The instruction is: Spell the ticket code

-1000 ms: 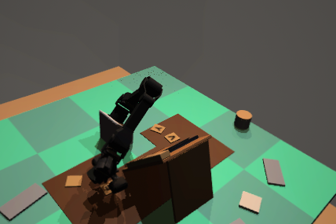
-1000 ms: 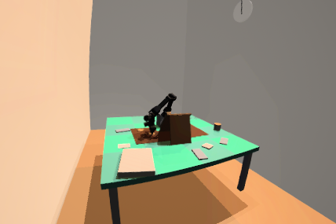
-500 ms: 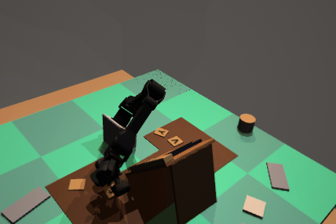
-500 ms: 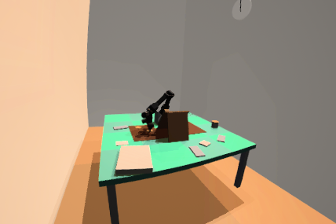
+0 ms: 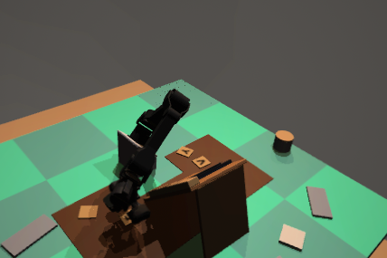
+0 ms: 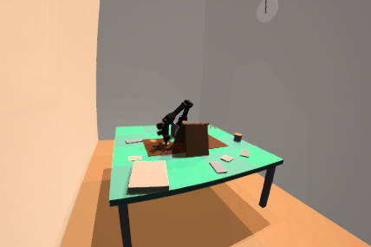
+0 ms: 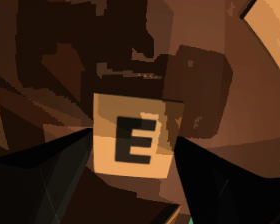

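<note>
1. So the E tile (image 5: 126,217) (image 7: 136,136) was down over the brown mat (image 5: 259,178) (image 6: 217,142), on the near side of the arm, with its letter facing the wrist camera.
2. The gripper (image 5: 131,215) (image 6: 166,142) (image 7: 135,139) had its fingers closed on that tile, one at each side edge.
3. A blank-looking tile (image 5: 88,212) lay on the mat near it, its face too small to read.
4. Two more letter tiles, one (image 5: 184,151) and another (image 5: 202,162), lay on the mat's far part, behind the board (image 5: 222,211) (image 6: 197,139).
5. The board stood upright, pretty much beside the gripper. As for the rail (image 5: 220,175) along its top, couldn't tell what, if anything, it held.
6. Further out, a dark round container (image 5: 283,142) (image 6: 237,137) with an orange top sat on the green checkered table (image 5: 240,125) (image 6: 182,178); contents, no idea.
7. A thick pale block (image 6: 148,176) lay near the table's edge.
</note>
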Action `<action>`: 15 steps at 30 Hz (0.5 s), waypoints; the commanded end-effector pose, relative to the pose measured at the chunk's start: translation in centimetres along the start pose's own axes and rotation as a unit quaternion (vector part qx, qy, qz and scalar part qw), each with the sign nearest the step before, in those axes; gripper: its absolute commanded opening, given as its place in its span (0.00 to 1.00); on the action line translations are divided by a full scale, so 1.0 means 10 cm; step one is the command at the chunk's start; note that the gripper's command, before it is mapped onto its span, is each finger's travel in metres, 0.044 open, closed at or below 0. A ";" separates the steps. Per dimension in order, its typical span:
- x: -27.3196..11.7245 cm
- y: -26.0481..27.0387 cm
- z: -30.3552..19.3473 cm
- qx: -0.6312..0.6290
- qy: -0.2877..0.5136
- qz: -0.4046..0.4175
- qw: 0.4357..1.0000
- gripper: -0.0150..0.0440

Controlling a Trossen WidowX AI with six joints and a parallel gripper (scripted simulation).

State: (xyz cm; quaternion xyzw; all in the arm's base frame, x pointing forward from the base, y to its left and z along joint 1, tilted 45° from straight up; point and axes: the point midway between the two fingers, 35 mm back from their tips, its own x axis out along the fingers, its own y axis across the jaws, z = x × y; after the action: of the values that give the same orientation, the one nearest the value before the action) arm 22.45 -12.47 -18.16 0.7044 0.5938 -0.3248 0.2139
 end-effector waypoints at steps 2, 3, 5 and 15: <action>-0.04 0.00 0.00 -0.003 -0.002 -0.001 1.000 0.25; -0.04 0.00 0.00 -0.003 -0.002 -0.001 1.000 0.25; -0.05 0.00 0.00 -0.003 -0.002 -0.001 1.000 0.25; -0.11 0.00 -0.01 -0.003 -0.002 -0.001 1.000 0.25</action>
State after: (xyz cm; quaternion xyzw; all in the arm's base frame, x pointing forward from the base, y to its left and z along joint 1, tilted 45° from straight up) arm 22.38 -13.02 -17.44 0.7043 0.5938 -0.3250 0.2139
